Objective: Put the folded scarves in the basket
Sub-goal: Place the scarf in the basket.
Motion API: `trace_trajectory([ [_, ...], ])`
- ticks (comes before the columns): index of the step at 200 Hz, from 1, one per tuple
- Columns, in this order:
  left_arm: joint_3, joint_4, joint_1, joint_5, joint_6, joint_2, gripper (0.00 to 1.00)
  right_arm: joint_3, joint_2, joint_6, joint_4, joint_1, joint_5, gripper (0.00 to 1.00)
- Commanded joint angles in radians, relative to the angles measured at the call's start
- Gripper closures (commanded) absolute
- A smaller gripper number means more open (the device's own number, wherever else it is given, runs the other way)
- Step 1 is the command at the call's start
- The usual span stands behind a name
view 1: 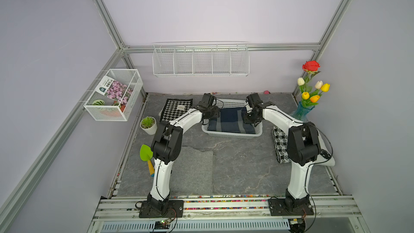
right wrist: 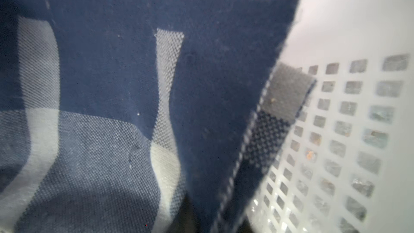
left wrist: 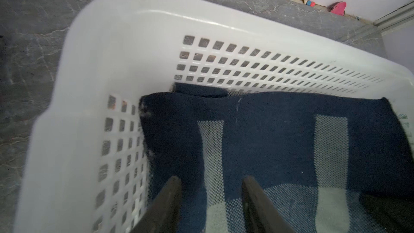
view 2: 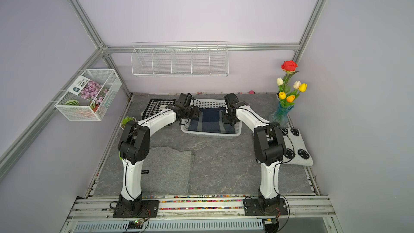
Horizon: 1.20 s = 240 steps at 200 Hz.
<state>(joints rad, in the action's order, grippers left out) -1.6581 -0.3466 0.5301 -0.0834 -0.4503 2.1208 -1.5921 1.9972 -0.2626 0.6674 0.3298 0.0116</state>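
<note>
Now | one scarf (view 1: 231, 121) inside one basket (view 1: 231, 135) | two arms (view 1: 188, 117) over it

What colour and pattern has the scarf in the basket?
The scarf is navy with pale grey plaid bands, clearest in the left wrist view.

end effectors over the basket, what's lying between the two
The folded navy scarf, lying in the basket, spans the gap between the left end effector and right end effector, in both top views.
</note>
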Motion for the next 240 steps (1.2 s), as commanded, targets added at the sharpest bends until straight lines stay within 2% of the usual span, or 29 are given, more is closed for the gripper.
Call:
trace_trajectory([
  [1, -0.008, -0.006, -0.005, -0.008, 0.016, -0.051, 0.50, -0.035, -0.003, 0.009, 0.058, 0.003, 0.020, 0.56],
  [48, 0.030, 0.039, 0.004, -0.047, 0.003, -0.089, 0.48, 0.019, -0.090, 0.015, 0.016, 0.006, 0.041, 0.53],
  [75, 0.030, 0.046, 0.016, -0.064, -0.002, -0.109, 0.48, 0.019, -0.125, 0.040, 0.040, 0.038, 0.150, 0.53],
  [96, 0.030, 0.057, 0.027, -0.073, -0.005, -0.107, 0.48, 0.051, -0.150, 0.040, -0.021, 0.043, 0.083, 0.58],
  [122, 0.039, 0.073, 0.033, -0.097, -0.015, -0.097, 0.48, 0.026, -0.090, 0.042, -0.049, 0.044, -0.003, 0.66],
  [154, 0.056, 0.074, 0.033, -0.090, -0.009, -0.109, 0.48, -0.088, 0.075, 0.057, 0.049, 0.044, 0.084, 0.75],
  [176, 0.070, 0.080, 0.033, -0.090, -0.011, -0.125, 0.49, -0.112, 0.124, 0.072, 0.059, 0.043, 0.124, 0.76],
  [211, 0.079, 0.086, 0.033, -0.104, -0.019, -0.145, 0.49, -0.158, 0.171, 0.085, 0.101, 0.043, 0.118, 0.76],
  [240, 0.109, 0.092, 0.040, -0.094, -0.018, -0.189, 0.49, -0.108, 0.078, 0.075, 0.074, 0.051, 0.109, 0.73],
])
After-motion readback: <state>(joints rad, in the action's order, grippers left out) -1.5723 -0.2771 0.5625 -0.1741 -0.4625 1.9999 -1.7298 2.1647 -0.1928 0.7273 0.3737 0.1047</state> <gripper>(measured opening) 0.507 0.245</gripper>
